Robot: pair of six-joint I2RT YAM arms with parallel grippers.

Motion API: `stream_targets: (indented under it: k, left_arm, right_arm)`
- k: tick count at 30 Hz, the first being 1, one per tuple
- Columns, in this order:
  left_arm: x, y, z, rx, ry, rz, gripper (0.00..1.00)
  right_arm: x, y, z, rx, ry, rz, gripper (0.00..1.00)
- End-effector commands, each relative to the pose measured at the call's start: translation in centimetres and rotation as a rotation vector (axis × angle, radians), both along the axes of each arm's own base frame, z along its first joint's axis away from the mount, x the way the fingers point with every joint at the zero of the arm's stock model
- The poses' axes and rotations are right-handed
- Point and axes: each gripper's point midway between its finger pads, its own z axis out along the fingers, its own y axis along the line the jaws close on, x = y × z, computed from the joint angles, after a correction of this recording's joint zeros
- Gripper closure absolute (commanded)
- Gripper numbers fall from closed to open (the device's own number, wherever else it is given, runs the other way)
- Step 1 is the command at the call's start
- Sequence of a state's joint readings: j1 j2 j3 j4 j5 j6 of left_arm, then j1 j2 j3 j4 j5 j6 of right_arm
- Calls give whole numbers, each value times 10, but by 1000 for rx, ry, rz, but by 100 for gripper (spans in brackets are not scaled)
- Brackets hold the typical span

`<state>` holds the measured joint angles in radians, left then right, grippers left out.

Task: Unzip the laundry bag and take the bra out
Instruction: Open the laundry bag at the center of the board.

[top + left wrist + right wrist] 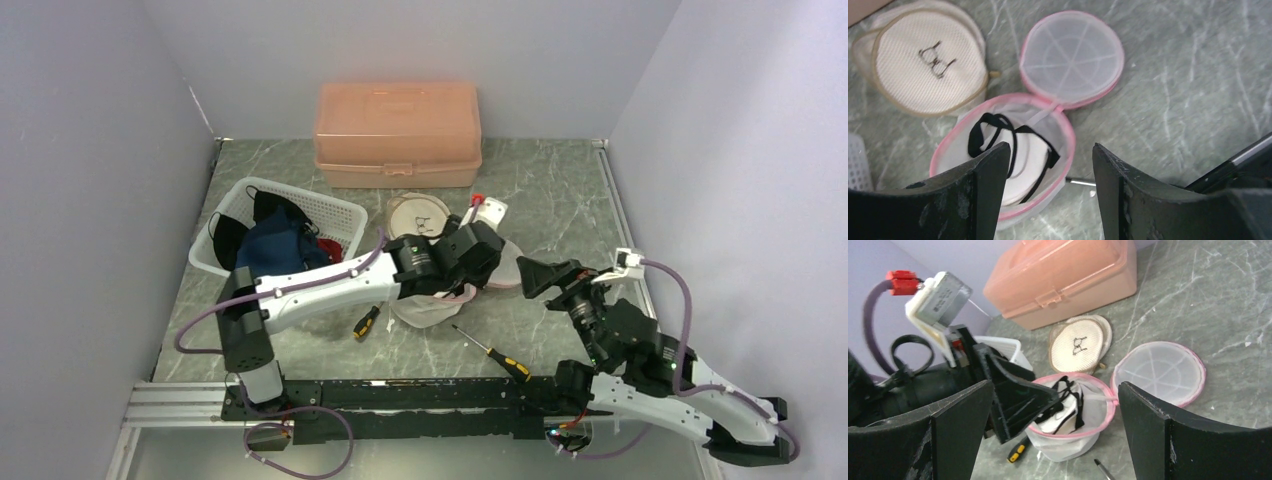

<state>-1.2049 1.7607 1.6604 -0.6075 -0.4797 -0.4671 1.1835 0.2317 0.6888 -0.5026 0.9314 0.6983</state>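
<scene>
The round laundry bag [1068,145] has a pink rim and stands unzipped, its mesh lid [1071,57] flipped back flat on the table. Inside lies the bra [1025,150], white with black straps. My left gripper [1050,145] hovers well above the bag, open, with nothing between its fingers. From the right wrist view the bag [1068,440], the bra [1063,412] and the lid [1158,371] all show, with the left gripper [1018,400] hiding part of the bag's left rim. My right gripper [1055,384] is open and empty, apart from the bag on its left [535,275].
A beige round mesh bag [420,213] lies behind the laundry bag. A peach plastic box [397,133] stands at the back wall, and a white basket [330,212] of dark clothes at the left. Two screwdrivers [367,322] [495,353] lie in front of the bag.
</scene>
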Motion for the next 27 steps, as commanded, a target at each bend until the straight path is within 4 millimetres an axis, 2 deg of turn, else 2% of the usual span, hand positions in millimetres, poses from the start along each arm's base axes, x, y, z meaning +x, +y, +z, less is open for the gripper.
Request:
stream_targets:
  k: [1, 5, 8, 10, 12, 16, 19, 23, 25, 27]
  left_arm:
    - [5, 48, 13, -28, -15, 135, 34]
    - [7, 94, -25, 43, 53, 263, 38]
    - [6, 120, -37, 65, 68, 340, 38]
    - [6, 133, -44, 69, 82, 373, 37]
    - [6, 144, -54, 75, 103, 396, 37]
    - [11, 151, -68, 54, 152, 413, 37]
    - [13, 144, -72, 26, 167, 394, 37]
    - [17, 146, -79, 61, 184, 417, 37]
    - [17, 149, -77, 53, 187, 438, 36]
    - [18, 148, -66, 4, 181, 431, 34]
  right_arm:
    - [6, 23, -13, -112, 28, 34, 2]
    - [16, 56, -41, -275, 91, 56, 6]
    - [27, 76, -56, -340, 132, 74, 8]
    - [39, 84, -65, -326, 174, 112, 11]
    - [54, 84, -75, -270, 212, 154, 14]
    - [74, 82, -91, -195, 252, 210, 18]
    - [77, 86, -107, -185, 289, 228, 19]
    - [78, 87, -122, -179, 322, 230, 18]
    - [77, 84, -126, -182, 325, 222, 15]
    - [76, 81, -127, -185, 321, 212, 12]
